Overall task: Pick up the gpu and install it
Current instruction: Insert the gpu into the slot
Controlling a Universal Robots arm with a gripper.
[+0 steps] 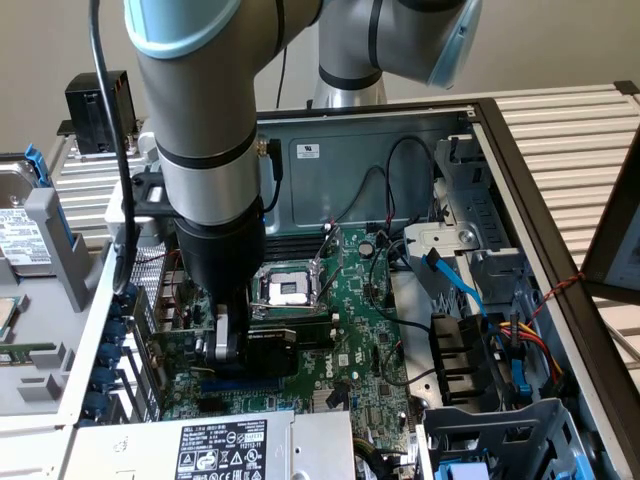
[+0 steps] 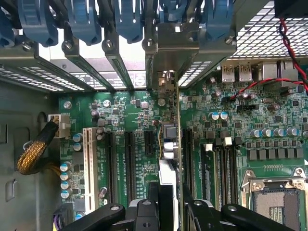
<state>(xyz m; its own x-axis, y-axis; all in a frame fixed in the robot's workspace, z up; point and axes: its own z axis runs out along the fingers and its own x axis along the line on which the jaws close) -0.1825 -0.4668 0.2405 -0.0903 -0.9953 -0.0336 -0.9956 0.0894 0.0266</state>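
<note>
Closest to the lens in the exterior view is the grey metal power-supply box with its black label (image 1: 220, 440), at six o'clock from the arm. Behind it the thick grey-and-blue robot arm (image 1: 200, 120) drops nearly straight down into the open computer case. Its black wrist is upright and the pincer (image 1: 228, 350) is low over the large green motherboard (image 1: 365, 330). The square silver processor socket (image 1: 287, 290) sits at about one o'clock from the pincer, just beside it. The row of blue plastic slot latches (image 1: 100, 350) on the case's rear wall lies at nine o'clock.

In the wrist view the pincer (image 2: 168, 207) is clamped on the gpu (image 2: 168, 139), a small green circuit card seen edge-on and standing upright between the two black fingers. Its long axis runs straight away from the pincer toward the blue latches (image 2: 82, 19) and the rear bays. Its far end reaches a silver plate there, which I take to be its bracket. The card lies parallel to the black expansion slots (image 2: 129, 159), with the slim black memory sockets (image 2: 224, 166) on its other side toward the processor socket (image 2: 279, 202). It seems lined up along a slot, but I cannot tell whether its lower edge is seated.
</note>
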